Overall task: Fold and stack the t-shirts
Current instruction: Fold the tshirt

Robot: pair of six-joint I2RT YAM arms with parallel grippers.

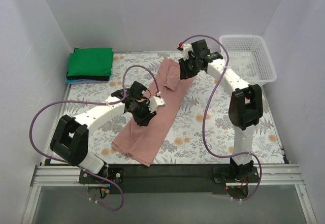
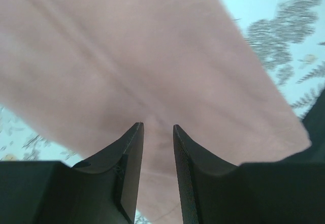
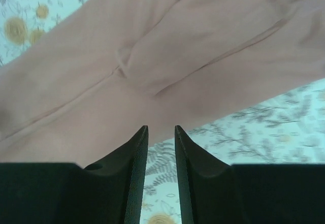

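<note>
A dusty pink-brown pair of trousers [image 1: 152, 137], folded lengthwise into a long strip, lies diagonally on the floral table cloth from back centre to front left. My left gripper [image 1: 143, 116] hovers over the strip's middle; in the left wrist view [image 2: 157, 126] its jaws stand narrowly apart and empty, with pink cloth [image 2: 152, 56] below. My right gripper [image 1: 184, 71] is at the strip's far end; in the right wrist view [image 3: 161, 127] its jaws stand narrowly apart and empty, tips at the trousers' edge [image 3: 203, 56]. A folded bright green t-shirt [image 1: 90, 63] tops a stack at the back left.
A white mesh basket [image 1: 251, 56] stands at the back right corner. The floral table cloth [image 1: 203, 117] covers the table. White walls close in the left, back and right sides. Purple cables loop from both arms.
</note>
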